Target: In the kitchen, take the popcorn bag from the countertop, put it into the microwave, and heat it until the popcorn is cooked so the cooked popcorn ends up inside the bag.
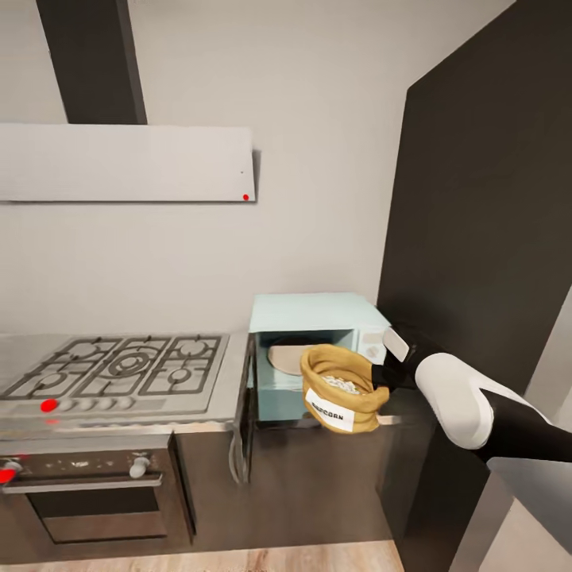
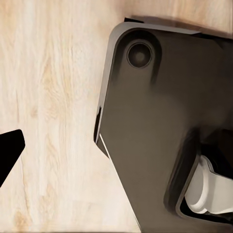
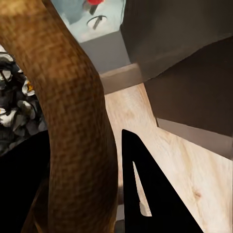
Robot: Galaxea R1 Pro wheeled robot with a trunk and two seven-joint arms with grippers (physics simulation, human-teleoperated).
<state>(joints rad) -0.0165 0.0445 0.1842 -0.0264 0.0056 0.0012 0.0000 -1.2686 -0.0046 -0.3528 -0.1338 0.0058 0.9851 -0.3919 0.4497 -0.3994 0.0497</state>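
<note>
The pale blue microwave (image 1: 318, 313) stands against the wall beside the hob, with its dark door (image 1: 245, 417) swung open to the left and a round plate visible inside. The orange-tan popcorn bag (image 1: 343, 391), with its white "POPCORN" label, hangs just in front of the microwave's opening. My right gripper (image 1: 381, 379) is shut on the right side of its rolled rim (image 3: 73, 121), one black finger (image 3: 145, 194) on the outside. Whitish and dark popcorn (image 1: 343, 384) fills the bag, also seen as popcorn (image 3: 14, 111) past the rim. A black left fingertip (image 2: 9, 150) hangs above the floor.
A steel gas hob (image 1: 119, 369) lies left of the microwave, above a black built-in oven (image 1: 87, 492) with knobs. A grey range hood (image 1: 127, 163) hangs above. A tall dark cabinet (image 1: 477, 238) stands close on the right. Under the left arm are the wooden floor (image 2: 48, 97) and my dark base (image 2: 155, 121).
</note>
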